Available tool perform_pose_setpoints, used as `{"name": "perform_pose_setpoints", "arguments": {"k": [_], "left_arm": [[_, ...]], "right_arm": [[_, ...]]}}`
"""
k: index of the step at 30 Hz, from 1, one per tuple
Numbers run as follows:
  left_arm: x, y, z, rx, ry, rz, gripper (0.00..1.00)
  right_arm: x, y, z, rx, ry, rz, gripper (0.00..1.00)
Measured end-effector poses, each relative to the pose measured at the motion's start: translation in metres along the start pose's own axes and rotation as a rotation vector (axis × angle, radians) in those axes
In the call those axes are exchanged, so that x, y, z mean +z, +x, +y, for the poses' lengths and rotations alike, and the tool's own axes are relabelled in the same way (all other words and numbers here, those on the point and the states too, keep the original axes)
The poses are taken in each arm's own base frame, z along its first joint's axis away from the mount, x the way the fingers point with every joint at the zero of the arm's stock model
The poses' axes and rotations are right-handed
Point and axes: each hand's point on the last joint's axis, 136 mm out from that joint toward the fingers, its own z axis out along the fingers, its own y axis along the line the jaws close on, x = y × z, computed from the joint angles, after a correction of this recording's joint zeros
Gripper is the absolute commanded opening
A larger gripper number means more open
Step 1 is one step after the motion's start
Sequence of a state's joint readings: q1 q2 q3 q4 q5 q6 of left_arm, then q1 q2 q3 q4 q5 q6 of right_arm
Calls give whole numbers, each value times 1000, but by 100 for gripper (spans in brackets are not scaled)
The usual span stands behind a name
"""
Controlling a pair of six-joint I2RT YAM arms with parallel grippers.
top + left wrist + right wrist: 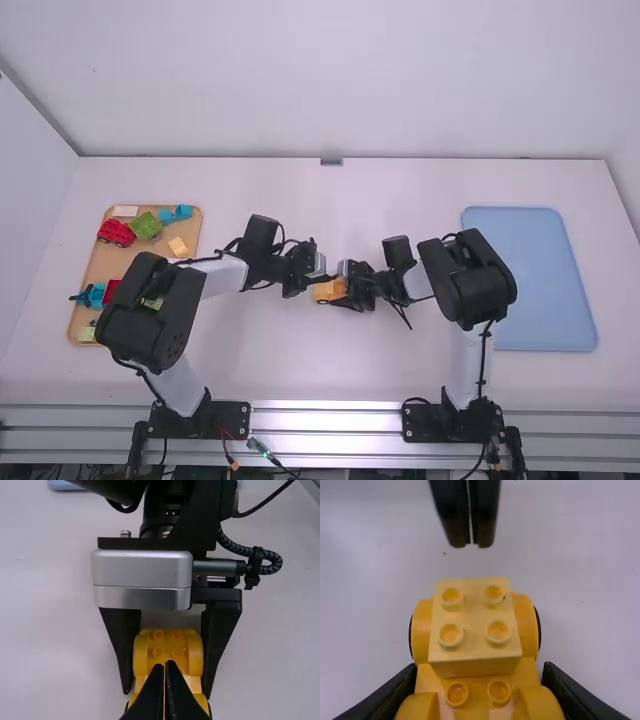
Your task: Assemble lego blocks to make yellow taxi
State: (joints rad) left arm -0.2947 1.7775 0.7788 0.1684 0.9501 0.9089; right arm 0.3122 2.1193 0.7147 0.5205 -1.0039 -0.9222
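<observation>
Around the middle of the table, my right gripper (pixel 350 292) is shut on the yellow car (pixel 325 291); its fingers press on both sides of the car (pixel 530 672) in the right wrist view. A pale yellow block with studs (pixel 475 652) sits on the car's end farther from that gripper. Beside this end, my left gripper (pixel 324 277) is shut with nothing between its fingers. Seen from the left wrist, the tips of the left gripper (pixel 165 666) overlap the car (pixel 167 652), whose other end lies between the right gripper's fingers (pixel 120 640).
A tan tray (pixel 88 270) at the far left holds red, green and blue pieces and a few pale yellow blocks, partly behind the left arm. A blue tray (pixel 530 280) lies on the right, beyond the right arm.
</observation>
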Motion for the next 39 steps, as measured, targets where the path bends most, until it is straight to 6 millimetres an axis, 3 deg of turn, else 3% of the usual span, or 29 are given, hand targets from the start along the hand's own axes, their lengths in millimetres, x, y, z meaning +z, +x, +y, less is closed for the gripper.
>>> {"name": "perform_pose_setpoints", "arguments": {"k": [11,39], "left_arm": [[10,29,-8,-81,33,60,2],[12,39,-5,-140,10,95,2]], "right_arm": [[0,0,0,0,0,0,58],[0,0,0,0,0,0,58]]}}
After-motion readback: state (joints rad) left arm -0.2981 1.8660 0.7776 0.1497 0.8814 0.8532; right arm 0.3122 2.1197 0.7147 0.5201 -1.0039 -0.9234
